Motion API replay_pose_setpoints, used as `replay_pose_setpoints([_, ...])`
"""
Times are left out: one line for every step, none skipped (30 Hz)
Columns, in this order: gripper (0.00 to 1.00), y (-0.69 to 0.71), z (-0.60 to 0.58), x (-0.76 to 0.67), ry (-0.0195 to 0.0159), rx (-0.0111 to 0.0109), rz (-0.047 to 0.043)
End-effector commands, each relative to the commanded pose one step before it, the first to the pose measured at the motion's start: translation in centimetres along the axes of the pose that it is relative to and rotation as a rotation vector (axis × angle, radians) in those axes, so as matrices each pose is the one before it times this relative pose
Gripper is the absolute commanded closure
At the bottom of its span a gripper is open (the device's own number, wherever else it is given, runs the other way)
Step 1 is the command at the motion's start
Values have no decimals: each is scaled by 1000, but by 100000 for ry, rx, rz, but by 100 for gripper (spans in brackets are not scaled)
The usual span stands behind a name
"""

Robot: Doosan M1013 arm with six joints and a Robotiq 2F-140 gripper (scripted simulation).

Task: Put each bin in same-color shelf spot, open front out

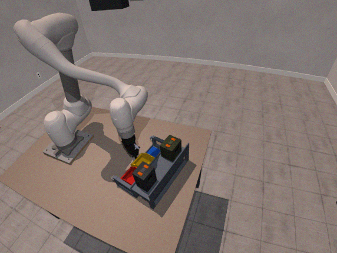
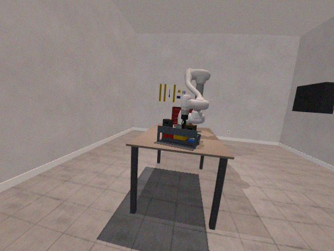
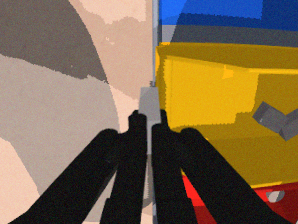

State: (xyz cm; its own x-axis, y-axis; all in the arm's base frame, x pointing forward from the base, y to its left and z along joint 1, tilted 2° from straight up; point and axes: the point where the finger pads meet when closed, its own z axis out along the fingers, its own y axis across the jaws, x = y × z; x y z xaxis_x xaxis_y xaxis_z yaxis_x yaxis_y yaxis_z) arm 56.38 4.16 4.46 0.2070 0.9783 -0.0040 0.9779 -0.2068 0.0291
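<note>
A grey shelf (image 1: 160, 172) stands on the table, with red (image 1: 128, 175), yellow (image 1: 142, 159) and blue (image 1: 153, 151) bins in a row at its side facing the arm. The yellow bin sticks out farthest toward the arm. My gripper (image 1: 133, 152) is shut and empty, fingertips low at the yellow bin's outer left corner. In the wrist view the shut fingers (image 3: 148, 121) sit right beside the yellow bin (image 3: 226, 110), with a thin grey strip just ahead of the tips. A grey part (image 3: 276, 119) lies in the yellow bin.
Two dark boxes with orange marks (image 1: 171, 147) (image 1: 145, 176) stand on the shelf's top board. The arm's base (image 1: 66, 138) is at the table's far left. In the exterior view the shelf (image 2: 178, 137) sits at the table's near end with the gripper (image 2: 183, 124) behind it.
</note>
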Motion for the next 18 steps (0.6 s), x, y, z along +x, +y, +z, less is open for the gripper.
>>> replay_pose_setpoints([90, 89, -11, 4, 22, -14, -3])
replay_pose_setpoints([90, 42, 0, 0, 0, 0, 0])
replay_pose_setpoints([90, 40, 0, 0, 0, 0, 0])
replay_pose_setpoints([90, 0, 0, 0, 0, 0, 0])
replay_pose_setpoints([90, 0, 0, 0, 0, 0, 0])
replay_pose_setpoints([90, 39, 0, 0, 0, 0, 0])
replay_pose_setpoints([90, 37, 0, 0, 0, 0, 0])
replay_pose_setpoints([90, 36, 0, 0, 0, 0, 0])
replay_pose_setpoints([90, 34, 0, 0, 0, 0, 0])
replay_pose_setpoints([90, 33, 0, 0, 0, 0, 0])
replay_pose_setpoints([90, 31, 0, 0, 0, 0, 0])
replay_pose_setpoints([90, 30, 0, 0, 0, 0, 0])
replay_pose_setpoints([90, 28, 0, 0, 0, 0, 0])
replay_pose_setpoints([90, 27, 0, 0, 0, 0, 0])
replay_pose_setpoints([90, 26, 0, 0, 0, 0, 0])
replay_pose_setpoints([90, 24, 0, 0, 0, 0, 0])
replay_pose_setpoints([90, 23, 0, 0, 0, 0, 0])
replay_pose_setpoints([90, 21, 0, 0, 0, 0, 0])
